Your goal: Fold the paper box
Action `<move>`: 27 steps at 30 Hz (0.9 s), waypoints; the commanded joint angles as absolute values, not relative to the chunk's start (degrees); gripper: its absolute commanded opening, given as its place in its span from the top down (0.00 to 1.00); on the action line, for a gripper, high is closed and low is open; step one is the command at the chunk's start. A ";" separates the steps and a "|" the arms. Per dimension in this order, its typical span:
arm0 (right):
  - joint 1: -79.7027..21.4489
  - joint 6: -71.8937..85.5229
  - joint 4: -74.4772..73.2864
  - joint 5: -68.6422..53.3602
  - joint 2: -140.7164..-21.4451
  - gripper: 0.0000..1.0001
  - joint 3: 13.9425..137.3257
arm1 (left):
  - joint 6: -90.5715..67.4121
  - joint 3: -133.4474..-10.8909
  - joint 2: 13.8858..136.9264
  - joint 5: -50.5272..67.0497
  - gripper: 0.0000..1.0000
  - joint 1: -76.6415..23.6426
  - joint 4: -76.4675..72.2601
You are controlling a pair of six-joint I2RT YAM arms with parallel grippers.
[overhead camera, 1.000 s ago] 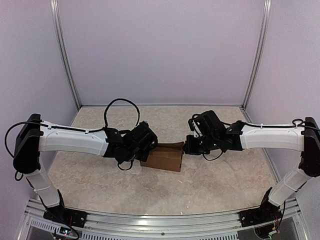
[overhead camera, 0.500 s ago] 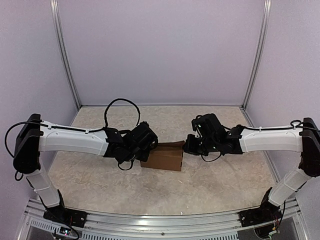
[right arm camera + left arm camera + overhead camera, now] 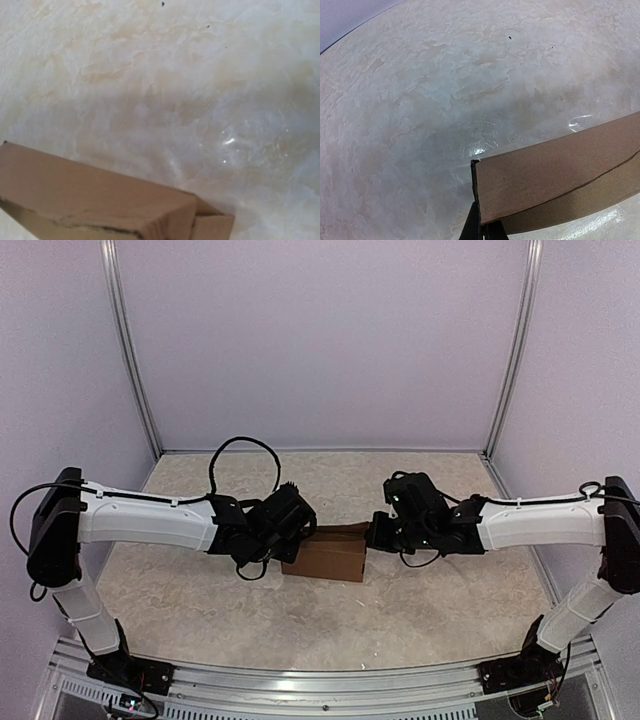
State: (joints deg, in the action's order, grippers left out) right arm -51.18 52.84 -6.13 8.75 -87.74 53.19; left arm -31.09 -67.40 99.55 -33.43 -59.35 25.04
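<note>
The paper box, plain brown cardboard, lies on the tabletop between the two hands, its long side running from one hand to the other. The left hand meets the box's near end. In the left wrist view its dark fingers sit close together at the bottom edge, pinching the corner of a cardboard panel. The right hand touches the opposite end of the box. I cannot tell whether it is spread or pressed together, because its fingers are out of sight in the right wrist view. That view shows only the box low and to the left on the pale mottled surface.
</note>
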 commanded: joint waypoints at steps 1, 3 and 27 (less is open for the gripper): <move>-52.88 53.74 -6.65 8.70 -88.69 1.00 51.49 | -31.46 -69.08 101.24 -30.66 1.00 -60.55 24.09; -53.06 53.95 -6.45 8.79 -88.55 1.00 51.58 | -31.55 -69.08 101.32 -30.67 1.00 -60.56 24.18; -53.03 55.30 -9.22 10.41 -84.73 1.00 53.91 | -31.80 -69.04 101.86 -31.59 1.00 -61.12 24.27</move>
